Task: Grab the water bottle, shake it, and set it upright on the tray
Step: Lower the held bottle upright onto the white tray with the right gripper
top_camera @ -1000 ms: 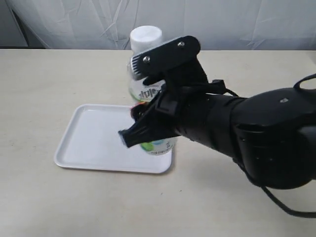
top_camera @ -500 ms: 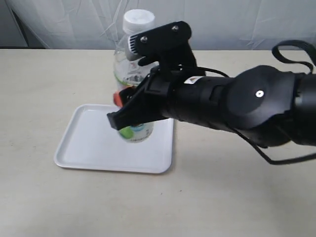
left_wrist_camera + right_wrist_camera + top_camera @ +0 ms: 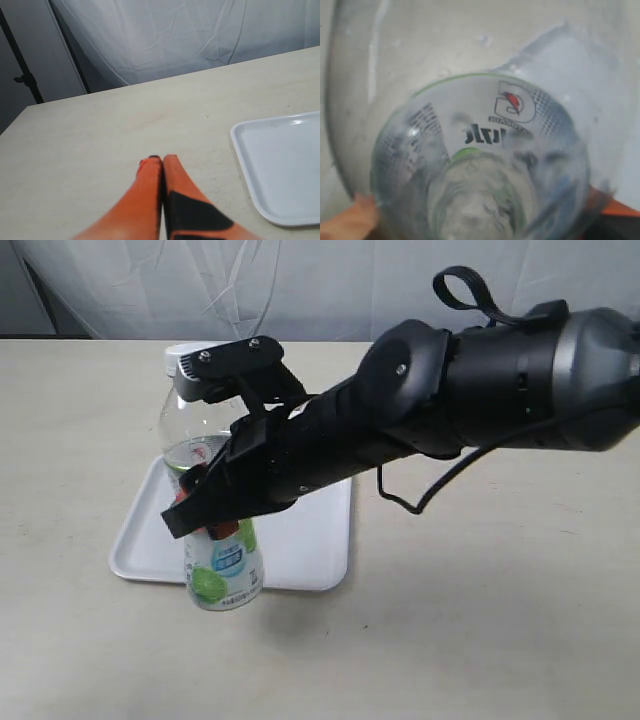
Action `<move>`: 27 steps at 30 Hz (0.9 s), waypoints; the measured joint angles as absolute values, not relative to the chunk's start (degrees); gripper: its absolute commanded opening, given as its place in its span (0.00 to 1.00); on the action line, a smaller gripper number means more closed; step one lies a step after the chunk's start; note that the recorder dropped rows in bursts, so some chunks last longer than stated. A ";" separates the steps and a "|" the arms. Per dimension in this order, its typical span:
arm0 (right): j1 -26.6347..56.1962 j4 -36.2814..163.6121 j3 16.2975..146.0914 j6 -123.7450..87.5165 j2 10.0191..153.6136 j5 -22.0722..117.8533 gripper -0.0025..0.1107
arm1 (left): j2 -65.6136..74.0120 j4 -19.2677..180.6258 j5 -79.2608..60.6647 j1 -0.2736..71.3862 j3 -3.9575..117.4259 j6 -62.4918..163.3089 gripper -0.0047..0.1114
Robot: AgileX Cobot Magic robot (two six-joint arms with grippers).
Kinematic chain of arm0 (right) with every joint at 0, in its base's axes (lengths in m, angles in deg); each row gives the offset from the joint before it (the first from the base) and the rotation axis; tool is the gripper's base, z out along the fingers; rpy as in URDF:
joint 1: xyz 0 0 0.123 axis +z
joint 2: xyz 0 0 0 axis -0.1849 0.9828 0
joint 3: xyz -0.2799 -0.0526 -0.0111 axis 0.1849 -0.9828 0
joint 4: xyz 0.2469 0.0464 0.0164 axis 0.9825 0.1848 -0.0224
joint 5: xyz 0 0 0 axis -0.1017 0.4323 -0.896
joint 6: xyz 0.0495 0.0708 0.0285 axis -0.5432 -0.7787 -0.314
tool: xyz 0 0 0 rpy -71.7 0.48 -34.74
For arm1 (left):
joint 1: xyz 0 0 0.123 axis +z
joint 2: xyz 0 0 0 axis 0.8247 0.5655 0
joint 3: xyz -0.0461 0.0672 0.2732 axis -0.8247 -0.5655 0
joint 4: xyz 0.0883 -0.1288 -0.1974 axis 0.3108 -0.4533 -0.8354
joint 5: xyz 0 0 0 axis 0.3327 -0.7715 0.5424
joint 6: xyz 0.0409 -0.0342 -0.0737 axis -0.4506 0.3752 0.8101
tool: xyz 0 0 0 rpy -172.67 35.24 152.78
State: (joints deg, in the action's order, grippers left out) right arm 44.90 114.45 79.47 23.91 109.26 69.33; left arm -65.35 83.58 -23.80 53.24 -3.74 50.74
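You have a clear bottle (image 3: 188, 430); its label (image 3: 225, 570) is white with dark lettering, green patches and a small blue panel; a red-and-black emblem (image 3: 512, 102) shows through the plastic; its cap (image 3: 182, 351) is white. The tray (image 3: 140, 540) is plain white; the table (image 3: 480, 620) is pale beige. Your right gripper (image 3: 178, 452) is black with orange pads (image 3: 340, 225); your left gripper (image 3: 159, 161) has orange fingers (image 3: 145, 200) with a black patch; the curtain (image 3: 330, 290) beyond the far edge is white.
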 measured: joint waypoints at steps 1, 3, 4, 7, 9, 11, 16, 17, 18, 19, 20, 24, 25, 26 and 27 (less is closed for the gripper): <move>44.90 115.41 80.30 24.52 109.66 70.40 0.01 | -65.35 83.58 -23.80 53.24 -3.74 50.74 0.04; 44.90 119.16 81.67 27.02 110.24 71.20 0.01 | -65.35 83.58 -23.80 53.24 -3.74 50.74 0.04; 44.90 121.27 81.94 28.75 110.34 70.91 0.01 | -65.35 83.58 -23.80 53.24 -3.74 50.74 0.04; 44.90 130.30 82.15 36.80 110.32 68.04 0.01 | -65.35 83.58 -23.80 53.24 -3.74 50.74 0.04; 44.90 137.48 82.15 44.44 110.32 65.31 0.01 | -65.35 83.58 -23.80 53.24 -3.74 50.74 0.04; 44.90 145.57 82.15 53.63 110.32 64.11 0.01 | -65.35 83.58 -23.80 53.24 -3.74 50.74 0.04; 44.77 160.00 82.15 71.06 110.32 64.04 0.01 | -65.35 83.58 -23.80 53.24 -3.74 50.74 0.04; 44.77 160.94 82.15 72.51 110.32 63.55 0.01 | -65.35 83.58 -23.80 53.24 -3.74 50.74 0.04; 44.88 161.52 82.15 73.43 110.32 62.58 0.01 | -65.35 83.58 -23.80 53.24 -3.74 50.74 0.04; 44.88 161.91 82.15 74.09 110.32 61.40 0.01 | -65.35 83.58 -23.80 53.24 -3.74 50.74 0.04; 44.88 162.19 82.15 74.50 110.32 59.77 0.01 | -65.35 83.58 -23.80 53.24 -3.74 50.74 0.04; 44.76 163.00 81.03 75.17 110.32 56.79 0.01 | -65.35 83.58 -23.80 53.24 -3.74 50.74 0.04; 44.76 163.01 80.52 75.17 110.32 57.25 0.01 | -65.35 83.58 -23.80 53.24 -3.74 50.74 0.04; 44.76 163.11 80.19 75.17 110.32 57.81 0.01 | -65.35 83.58 -23.80 53.24 -3.74 50.74 0.04; 44.76 163.11 79.81 75.17 110.32 58.53 0.01 | -65.35 83.58 -23.80 53.24 -3.74 50.74 0.04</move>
State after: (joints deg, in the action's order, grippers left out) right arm 44.76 163.11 79.81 75.17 110.32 58.53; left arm -65.35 83.58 -23.80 53.24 -3.74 50.74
